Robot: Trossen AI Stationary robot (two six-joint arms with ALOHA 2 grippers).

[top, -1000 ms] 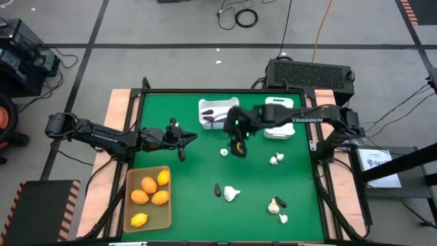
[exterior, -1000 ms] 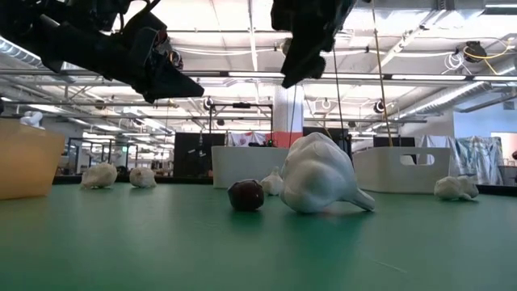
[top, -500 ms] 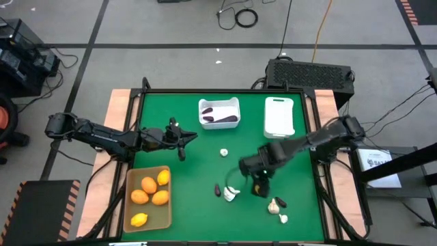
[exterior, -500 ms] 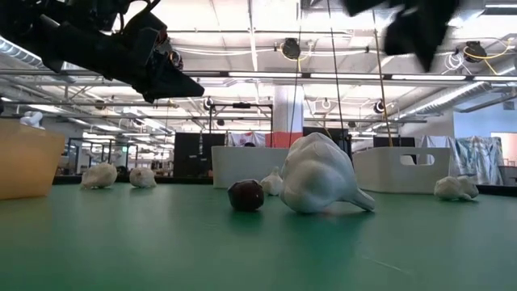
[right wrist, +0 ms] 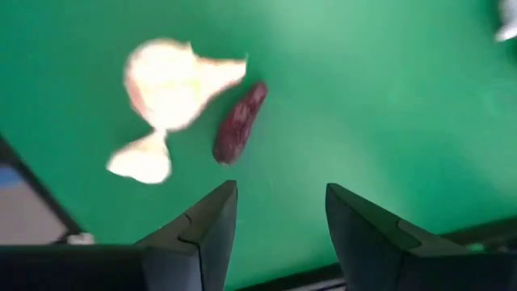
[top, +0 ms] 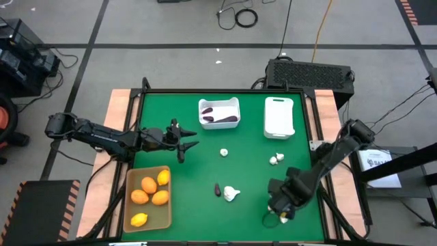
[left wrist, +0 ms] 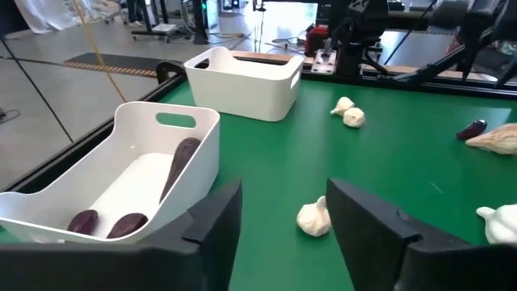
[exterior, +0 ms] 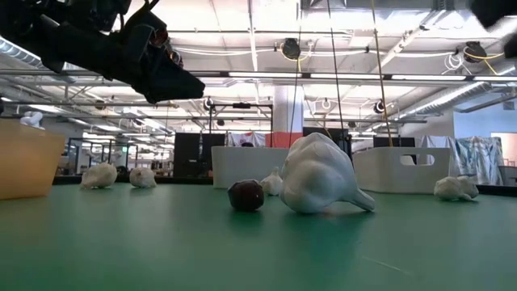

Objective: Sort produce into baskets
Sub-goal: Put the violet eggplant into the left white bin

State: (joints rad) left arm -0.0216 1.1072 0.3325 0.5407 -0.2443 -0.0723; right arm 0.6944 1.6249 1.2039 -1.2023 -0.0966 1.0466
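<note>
The produce lies in three groups. Five smooth, round orange and yellow fruits (top: 151,193) sit in the tan flat tray (top: 166,217) at the table's near left corner. Glossy, elongated dark purple eggplant pieces (left wrist: 181,158) lie in the white squarish bin (top: 219,113) at the far middle; the left wrist view shows three of them there. A narrower white bin (top: 278,117), smooth-walled with handle cut-outs, stands to its right.

Loose on the green table mat (top: 198,164):
- One small white garlic bulb (top: 224,152) near the centre.
- One lumpy garlic cluster (top: 276,159) to the right of it.
- One large garlic bulb (top: 232,194) with a tapered stem, and just beside it a small dark eggplant piece (top: 217,189).
- Near the right front corner, one eggplant piece (right wrist: 239,123) beside two pale garlic bulbs (right wrist: 168,77).

The right gripper (right wrist: 275,234) hangs above this last group with jaws released and nothing between them; the eggplant piece and bulbs lie on the mat just ahead of the fingertips, apart from them. The left gripper (left wrist: 279,234) waits raised over the table's left-centre, jaws also parted and empty, with the centre garlic bulb on the mat ahead of the gap and the squarish bin off to one side.
</note>
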